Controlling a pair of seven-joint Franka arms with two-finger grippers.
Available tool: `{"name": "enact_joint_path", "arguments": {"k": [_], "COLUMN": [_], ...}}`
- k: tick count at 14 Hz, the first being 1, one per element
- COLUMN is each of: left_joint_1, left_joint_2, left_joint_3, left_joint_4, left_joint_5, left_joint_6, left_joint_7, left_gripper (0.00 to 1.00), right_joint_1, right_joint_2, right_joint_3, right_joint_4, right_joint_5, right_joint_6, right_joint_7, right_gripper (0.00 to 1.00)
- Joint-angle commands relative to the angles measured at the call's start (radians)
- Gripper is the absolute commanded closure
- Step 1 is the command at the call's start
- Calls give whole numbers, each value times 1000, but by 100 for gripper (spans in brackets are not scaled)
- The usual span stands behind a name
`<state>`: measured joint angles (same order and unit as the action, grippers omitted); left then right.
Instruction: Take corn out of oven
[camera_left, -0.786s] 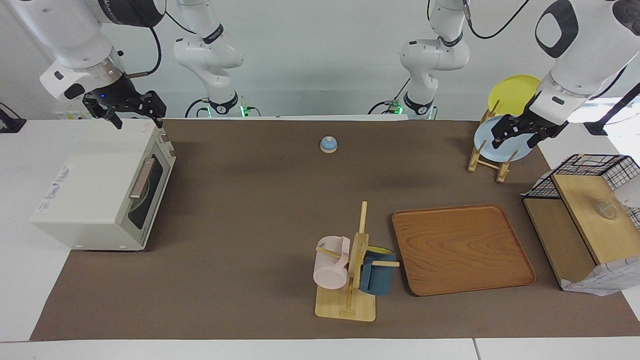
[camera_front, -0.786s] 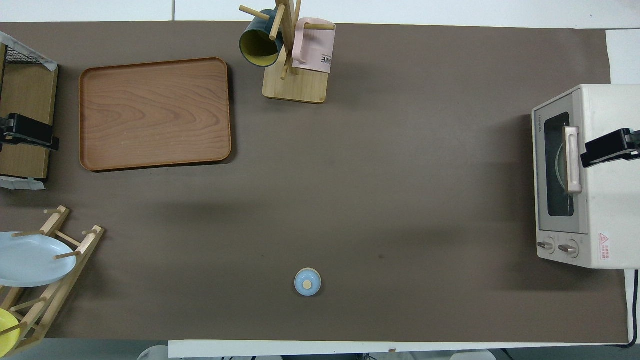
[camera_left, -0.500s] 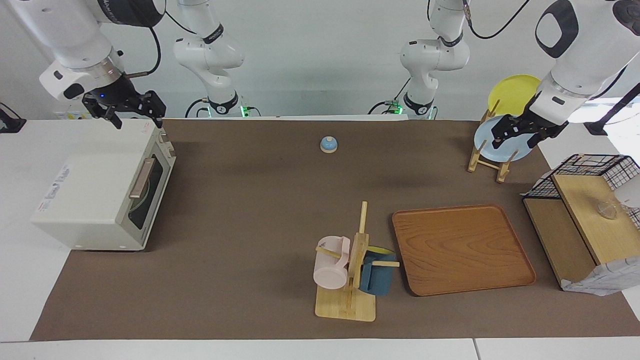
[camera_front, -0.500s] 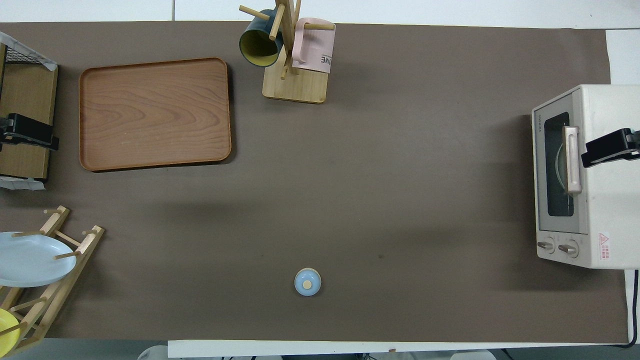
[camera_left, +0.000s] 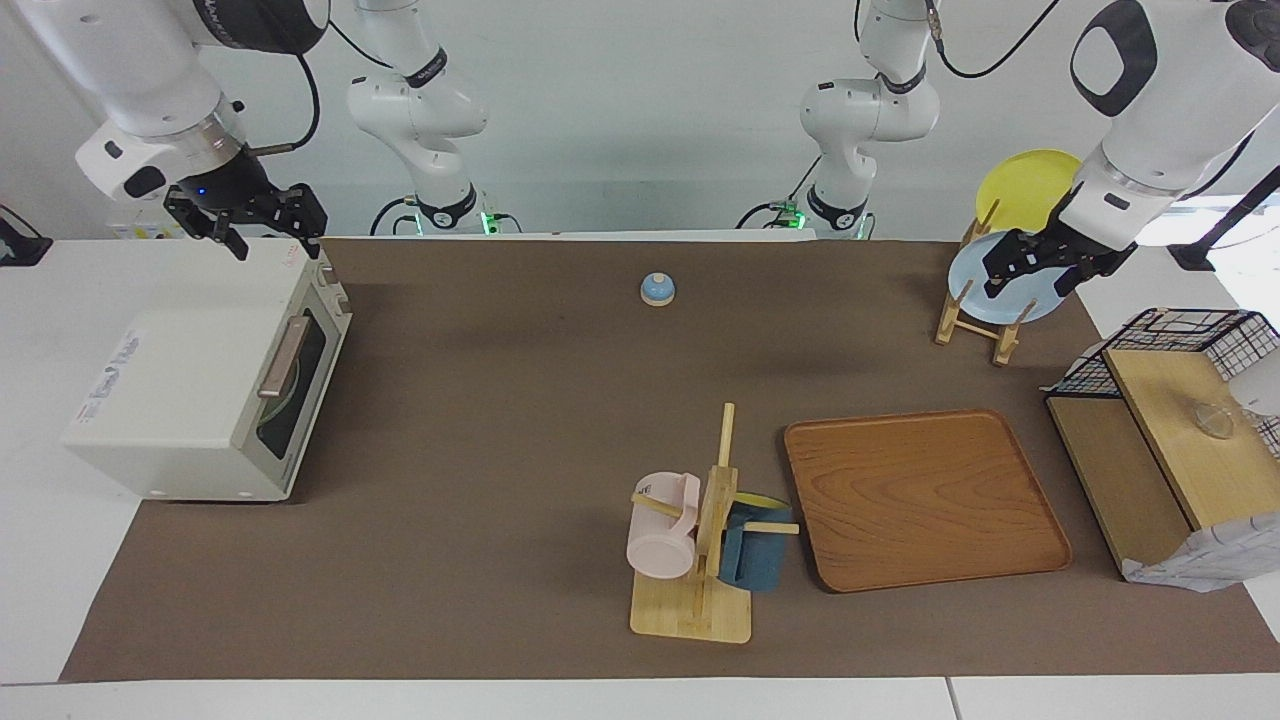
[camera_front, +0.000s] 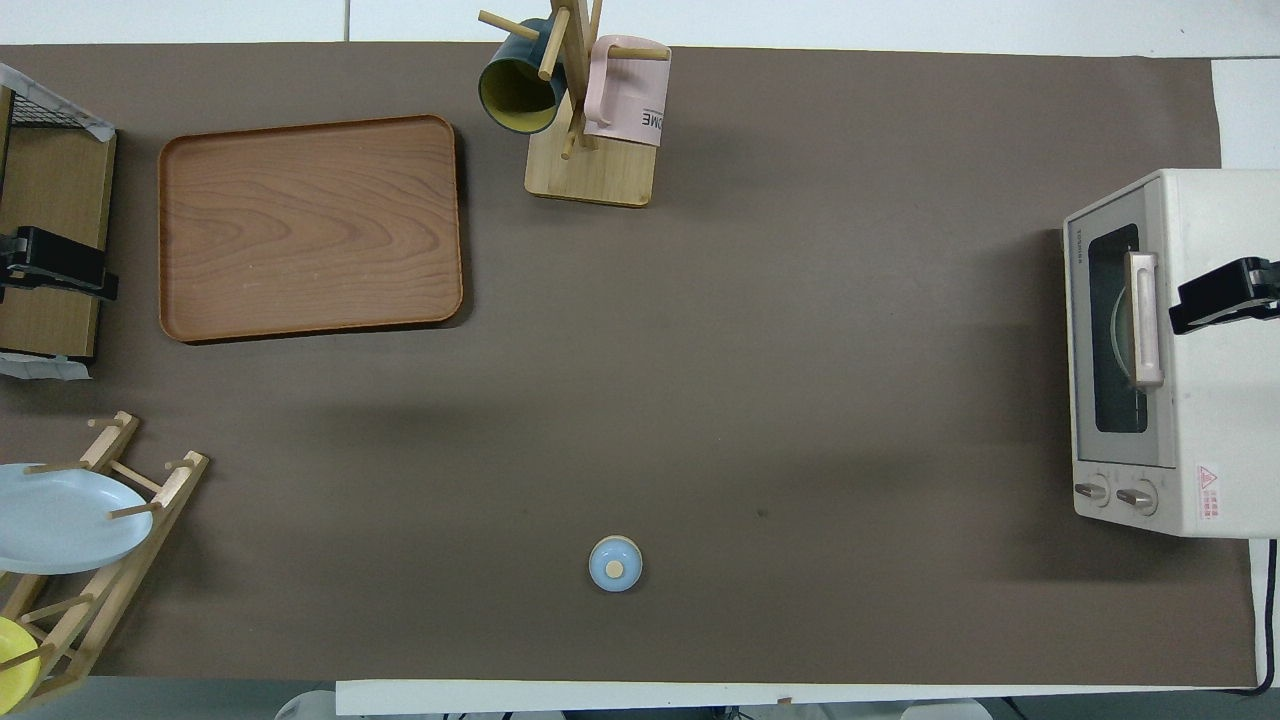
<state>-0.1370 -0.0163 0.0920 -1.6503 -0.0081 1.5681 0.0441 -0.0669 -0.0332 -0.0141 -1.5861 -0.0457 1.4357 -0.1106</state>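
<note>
Right gripper (camera_left: 268, 236) hangs empty with its fingers spread over the oven (camera_left: 190, 400), and the left gripper (camera_left: 1030, 270) waits open by the plate rack (camera_left: 975, 320). Pulling the handle (camera_left: 284, 356) off-centre could drag the oven along the table. No corn is in sight; presumably it lies inside, under the right gripper, past the closed door (camera_left: 300, 385).

— Oven (camera_left: 200, 390) state? 
— Shut, at the table's (camera_left: 500, 420) right-arm end. 
— Grippers? 
— Right gripper (camera_left: 270, 235) above oven's top, open; left gripper (camera_left: 1030, 270) open by plate rack (camera_left: 975, 320).
</note>
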Motion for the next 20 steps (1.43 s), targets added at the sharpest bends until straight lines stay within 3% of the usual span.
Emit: {"name": "enact_joint_path", "arguments": {"k": [1, 6, 10, 16, 20], "left_joint_1": [2, 2, 2, 2, 2], "left_joint_2": [6, 6, 6, 6, 6], "left_joint_3": [0, 0, 0, 0, 0], "left_joint_4": [17, 17, 17, 17, 17], "left_joint_5": [17, 17, 17, 17, 17], "left_joint_6": [-17, -17, -17, -17, -17], "left_joint_7": [14, 14, 14, 14, 14], "left_gripper": [0, 0, 0, 0, 0], "right_joint_1": [-40, -42, -42, -36, 34], "right_joint_2": [-40, 53, 59, 72, 108], "right_joint_3": [-1, -1, -1, -1, 2], "right_joint_4": [-145, -207, -288, -331, -347], "right_joint_5": [-8, -100, -105, -125, -125], "right_joint_6": [159, 308, 382, 420, 485], "right_joint_7": [-46, -37, -32, -12, 92], "right_gripper": [100, 100, 100, 100, 100]}}
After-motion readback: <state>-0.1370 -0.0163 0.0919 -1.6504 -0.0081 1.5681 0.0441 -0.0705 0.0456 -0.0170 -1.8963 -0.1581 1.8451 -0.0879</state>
